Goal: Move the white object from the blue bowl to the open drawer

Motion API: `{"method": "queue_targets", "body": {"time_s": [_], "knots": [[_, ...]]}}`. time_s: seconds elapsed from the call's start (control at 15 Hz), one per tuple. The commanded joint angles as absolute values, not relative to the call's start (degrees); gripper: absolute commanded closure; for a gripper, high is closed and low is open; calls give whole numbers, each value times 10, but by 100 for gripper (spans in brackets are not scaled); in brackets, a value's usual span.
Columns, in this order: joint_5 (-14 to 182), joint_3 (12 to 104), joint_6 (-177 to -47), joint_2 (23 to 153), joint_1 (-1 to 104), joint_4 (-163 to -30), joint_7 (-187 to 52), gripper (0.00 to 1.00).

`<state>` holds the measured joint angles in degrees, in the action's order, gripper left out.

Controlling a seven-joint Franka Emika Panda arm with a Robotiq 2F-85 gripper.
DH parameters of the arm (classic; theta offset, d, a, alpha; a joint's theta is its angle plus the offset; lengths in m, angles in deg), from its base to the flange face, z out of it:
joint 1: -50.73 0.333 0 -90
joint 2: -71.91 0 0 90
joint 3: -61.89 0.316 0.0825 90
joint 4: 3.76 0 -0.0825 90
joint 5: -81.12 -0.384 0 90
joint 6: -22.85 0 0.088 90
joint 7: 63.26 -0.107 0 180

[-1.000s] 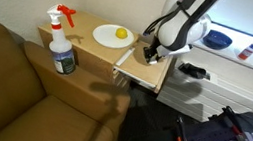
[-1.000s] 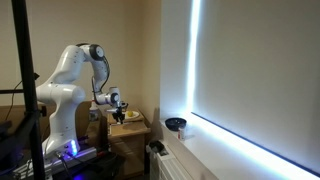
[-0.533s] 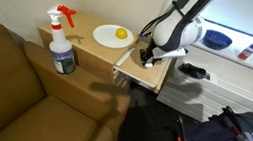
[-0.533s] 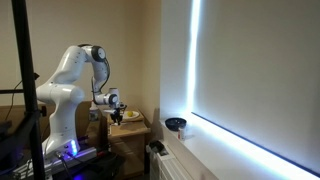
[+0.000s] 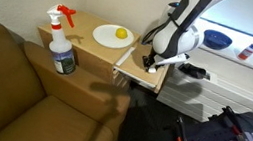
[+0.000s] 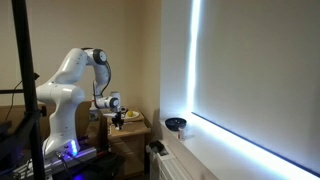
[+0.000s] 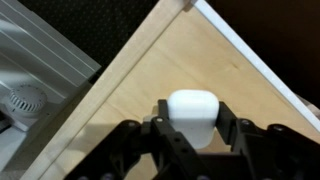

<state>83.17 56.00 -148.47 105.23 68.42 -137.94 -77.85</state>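
white obj (image 7: 192,110) btwn jaws, gripped both sides | over open drawer (image 7: 130,90)

In the wrist view the bottom edge is cutting off the dark gripper (image 7: 192,128), whose fingers are hiding the small rounded white object's (image 7: 192,104) lower sides. In an exterior view the arm is covering part of the shallow light-tan wooden open drawer (image 5: 132,70), where that object is perhaps too small to discern.

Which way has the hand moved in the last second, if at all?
Yes. The hand dropped lower toward the drawer, drifting away from the plate.
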Motion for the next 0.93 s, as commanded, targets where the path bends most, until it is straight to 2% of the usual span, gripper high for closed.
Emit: {"method": "queue_targets", "body": {"time_s": [0.0, 0.47, 0.53, 0.6, 0.8, 0.87], "knots": [[839, 518, -1494, 1081, 722, -1362, -794, 76], [817, 541, -1498, 1097, 709, -1348, -794, 76], [813, 546, -1495, 1096, 705, -1348, -796, 40], [809, 552, -1494, 1093, 700, -1349, -795, 25], [807, 563, -1492, 1078, 692, -1361, -783, 5], [808, 566, -1496, 1068, 691, -1372, -781, 1]]}}
